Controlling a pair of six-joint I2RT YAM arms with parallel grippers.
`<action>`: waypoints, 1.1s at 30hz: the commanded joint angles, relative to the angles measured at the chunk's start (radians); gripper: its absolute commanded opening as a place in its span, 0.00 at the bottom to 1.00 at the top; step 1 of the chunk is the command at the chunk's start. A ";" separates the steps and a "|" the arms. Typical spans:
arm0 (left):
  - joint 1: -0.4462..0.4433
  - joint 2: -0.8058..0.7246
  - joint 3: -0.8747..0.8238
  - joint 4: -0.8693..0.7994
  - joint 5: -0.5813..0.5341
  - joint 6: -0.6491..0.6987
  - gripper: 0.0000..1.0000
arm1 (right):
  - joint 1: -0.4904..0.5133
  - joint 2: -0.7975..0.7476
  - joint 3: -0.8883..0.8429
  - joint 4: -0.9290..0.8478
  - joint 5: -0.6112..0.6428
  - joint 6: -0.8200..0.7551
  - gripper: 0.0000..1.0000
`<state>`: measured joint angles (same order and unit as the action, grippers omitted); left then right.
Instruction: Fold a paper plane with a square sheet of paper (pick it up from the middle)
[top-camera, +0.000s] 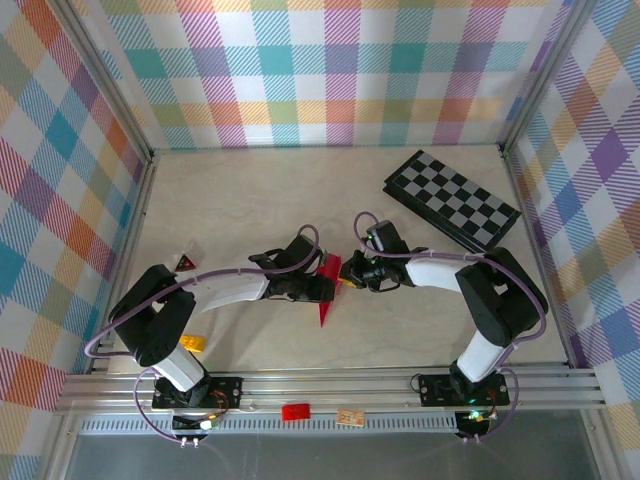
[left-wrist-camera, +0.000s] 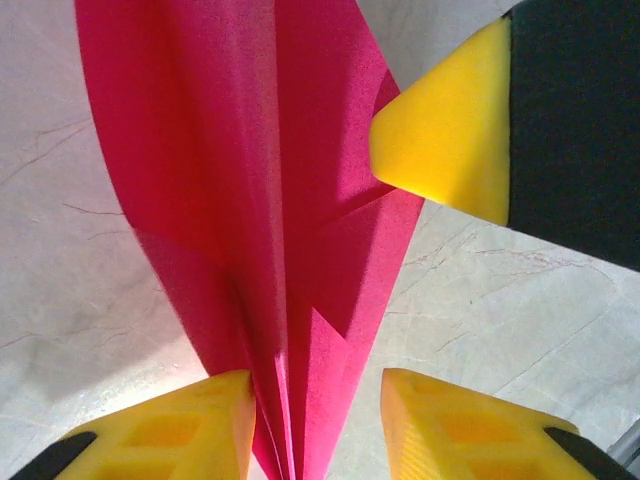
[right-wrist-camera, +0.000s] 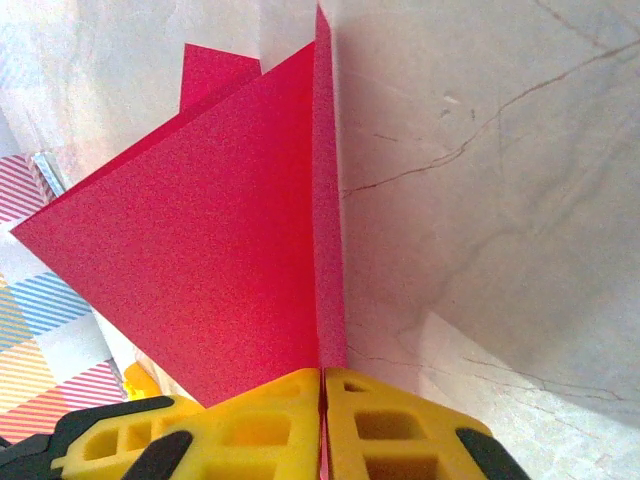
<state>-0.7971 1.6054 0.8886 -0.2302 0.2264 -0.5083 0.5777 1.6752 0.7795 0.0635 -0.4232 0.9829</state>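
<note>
The square sheet of paper is folded into a slim magenta dart, the paper plane (top-camera: 325, 305), standing on edge mid-table with its tip toward the near edge. My right gripper (top-camera: 350, 281) is shut on its folded edge; in the right wrist view the yellow fingers (right-wrist-camera: 324, 372) press together on the paper plane (right-wrist-camera: 220, 270). My left gripper (top-camera: 322, 288) straddles the plane from the left. In the left wrist view its jaws (left-wrist-camera: 315, 378) stand apart around the plane (left-wrist-camera: 250, 180): the left finger touches the layers, the right one is clear. The right gripper's fingertip (left-wrist-camera: 440, 130) rests on the paper.
A black-and-grey checkerboard (top-camera: 455, 200) lies at the back right. A small dark-red triangular block (top-camera: 184, 262) sits at the left, a yellow piece (top-camera: 193, 343) by the left arm's base. A red tag (top-camera: 295, 411) lies on the front rail. Plaid walls enclose three sides.
</note>
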 joint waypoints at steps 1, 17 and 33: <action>-0.012 0.021 0.036 0.004 0.012 0.002 0.37 | 0.007 0.007 -0.014 0.012 -0.012 0.006 0.12; -0.026 0.082 0.089 -0.079 -0.063 0.026 0.33 | 0.007 0.001 -0.017 0.011 -0.012 0.007 0.12; -0.034 0.129 0.092 -0.067 -0.064 0.029 0.26 | 0.007 0.001 -0.022 0.012 -0.011 0.007 0.13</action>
<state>-0.8143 1.7199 0.9642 -0.2859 0.1703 -0.4957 0.5777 1.6752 0.7666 0.0666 -0.4232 0.9871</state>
